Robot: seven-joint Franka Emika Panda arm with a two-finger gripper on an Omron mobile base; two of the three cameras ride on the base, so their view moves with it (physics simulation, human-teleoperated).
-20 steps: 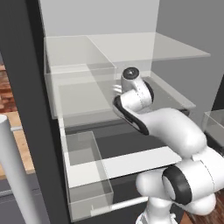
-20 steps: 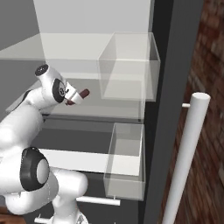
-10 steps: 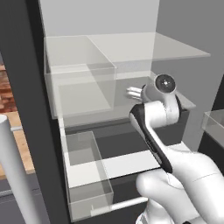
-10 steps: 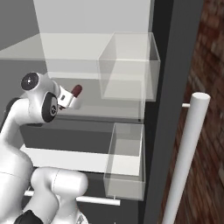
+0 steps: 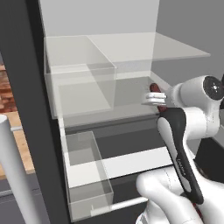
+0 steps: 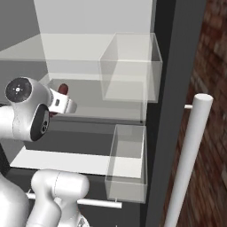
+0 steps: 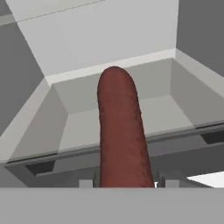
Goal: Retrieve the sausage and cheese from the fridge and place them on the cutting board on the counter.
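Hand: your hand [image 5: 153, 97] pinches the sausage [image 5: 156, 92] between its pale fingers [image 6: 66, 106]; you see it in front of the open fridge [image 5: 105, 26], level with the middle shelf.
Sausage: the dark reddish-brown link stands out past the fingertips. In your hand view the sausage [image 7: 120, 131] runs up the middle from between the two tips, its rounded end toward the back of the fridge.
Left side: in your left base view a dark door edge [image 5: 30, 87] rises at the left, with a silver bar handle [image 5: 15, 175] in front of it and brick and a tan countertop beyond.
Middle: glass shelves [image 5: 131, 48] cross the white interior, and a clear bin [image 5: 81, 87] sits on the upper left one. A second clear bin [image 5: 85, 175] hangs lower, beside the white fridge floor [image 5: 131, 162].
Right side: in your right base view another clear bin [image 6: 131, 66] sits up high, a smaller one [image 6: 128, 159] below it, then the dark door frame [image 6: 177, 66], a silver handle [image 6: 188, 159] and a brick wall [image 6: 213, 88].
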